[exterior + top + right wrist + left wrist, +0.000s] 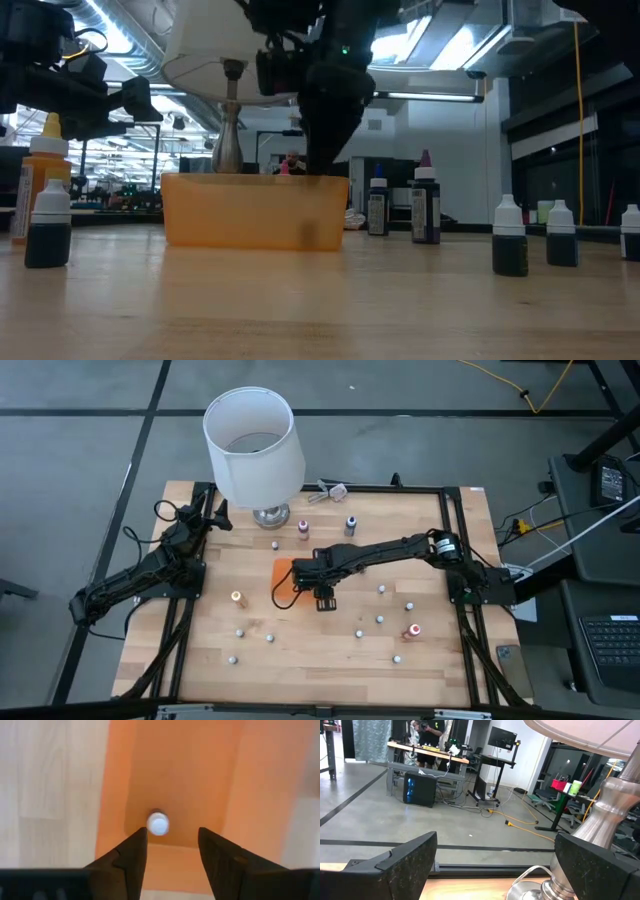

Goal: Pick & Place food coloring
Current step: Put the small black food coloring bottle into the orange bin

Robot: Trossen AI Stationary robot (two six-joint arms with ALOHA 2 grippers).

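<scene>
Bottle (158, 825) upright in orange tray (220, 775) — just ahead of parted, empty right pincer (172, 850).

Worktop (300, 650): pale planked wood, smooth, faint sheen. Tray (255, 210): translucent orange plastic, matt. Lamp (255, 445): white matt shade, polished metal foot. Right pincer (170, 852) fingers: dark, speckled, matt.

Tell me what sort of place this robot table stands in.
Probably a robotics lab or workshop: bare concrete floor with a yellow cable, workbenches with a monitor, and a desktop computer on the floor.
</scene>
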